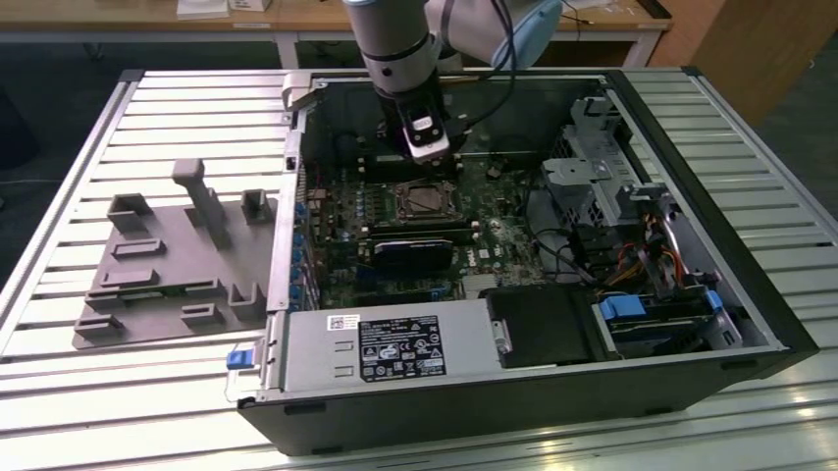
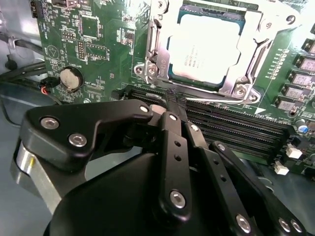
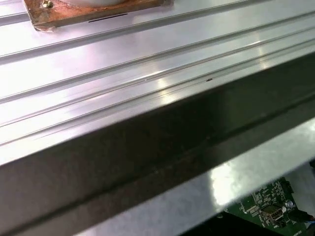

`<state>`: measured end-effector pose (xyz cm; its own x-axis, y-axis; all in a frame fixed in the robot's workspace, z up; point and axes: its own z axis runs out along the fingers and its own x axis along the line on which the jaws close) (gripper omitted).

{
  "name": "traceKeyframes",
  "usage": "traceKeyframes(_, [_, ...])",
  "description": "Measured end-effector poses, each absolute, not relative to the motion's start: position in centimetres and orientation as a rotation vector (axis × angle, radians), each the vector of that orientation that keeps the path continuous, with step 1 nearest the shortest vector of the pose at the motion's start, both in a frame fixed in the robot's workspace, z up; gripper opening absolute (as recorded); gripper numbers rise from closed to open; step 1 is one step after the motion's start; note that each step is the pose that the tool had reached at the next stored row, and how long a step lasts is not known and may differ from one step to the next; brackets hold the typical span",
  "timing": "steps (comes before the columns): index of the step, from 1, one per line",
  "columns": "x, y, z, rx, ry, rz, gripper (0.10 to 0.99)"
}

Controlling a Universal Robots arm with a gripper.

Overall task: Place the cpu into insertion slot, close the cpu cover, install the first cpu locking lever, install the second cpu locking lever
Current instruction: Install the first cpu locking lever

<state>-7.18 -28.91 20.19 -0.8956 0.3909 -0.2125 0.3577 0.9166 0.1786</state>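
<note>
Presently the cpu (image 2: 204, 49), a flat pale silver square, sits in the insertion slot (image 1: 422, 200), framed by the thin silvery cpu cover (image 2: 158, 46) on a green circuit board (image 2: 98, 54). Just beside it, over long black memory slots (image 2: 236, 125), the matte black gripper (image 2: 172, 104) has its fingers pressed together, empty.

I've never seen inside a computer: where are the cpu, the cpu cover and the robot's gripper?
the cpu (image 2: 209, 48): second wrist view, middle of its silver top.
the cpu cover (image 2: 158, 49): second wrist view, one side bar of the frame.
the gripper (image 2: 171, 104): second wrist view, between its black fingertips.
</note>
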Motion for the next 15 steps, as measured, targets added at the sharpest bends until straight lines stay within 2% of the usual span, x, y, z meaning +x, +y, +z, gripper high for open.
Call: traceKeyframes(15, [-7.19,-28.90,19.75,0.444,2.858,0.190,0.102])
